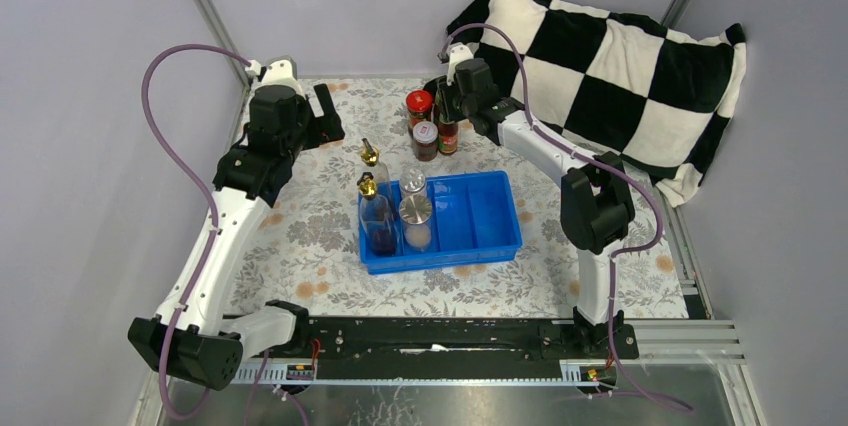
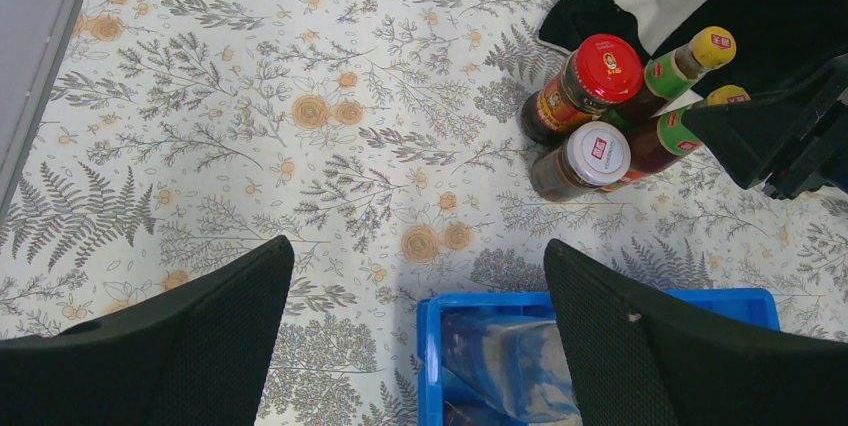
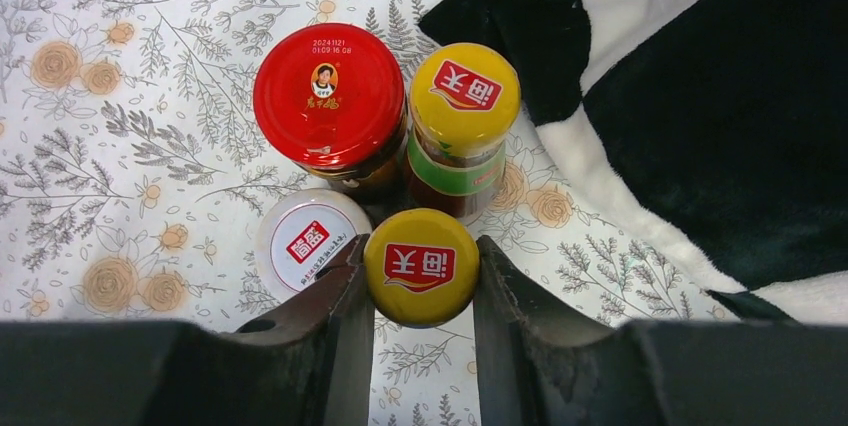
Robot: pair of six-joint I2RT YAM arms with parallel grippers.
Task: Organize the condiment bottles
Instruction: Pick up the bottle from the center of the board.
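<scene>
At 12 o'clock from the blue tray [image 1: 480, 211], standing tight together on the tabletop [image 2: 250, 96]: red-lidded jar [image 3: 330, 94], white-lidded jar [image 3: 305, 241], rear yellow-capped bottle [image 3: 464, 96] and front yellow-capped bottle [image 3: 420, 266]. Just at 3 o'clock of them, the checkered pillow [image 1: 620, 66].

Placed in the tray, at its 9 o'clock end: one gold-spouted bottle [image 1: 377, 211] and two silver-lidded shakers [image 1: 415, 208]. At the 11 o'clock corner, second gold-spouted bottle [image 1: 372, 161]; cannot tell if inside the tray or just outside.

Step in hand, by judgement: taking the front yellow-capped bottle out of the group. Right end effector [image 3: 420, 246] sits over it, fingers pressed on the 9 and 3 o'clock sides of the cap, pinching it as far as visible. Bottle seemingly not yet lifted from the tabletop.

Left end effector [image 2: 415, 246] spread wide, holding nothing, hovering above the tabletop well off at the group's 9 o'clock.

Next move probably calls for a straight lift upward, because the white-lidded jar is touching or nearly touching the 9 o'clock finger and the rear bottle stands just at 12 o'clock. After that, carrying toward 6 o'clock, bottle kept upright, down into one of the bare compartments at the tray's 3 o'clock side.
</scene>
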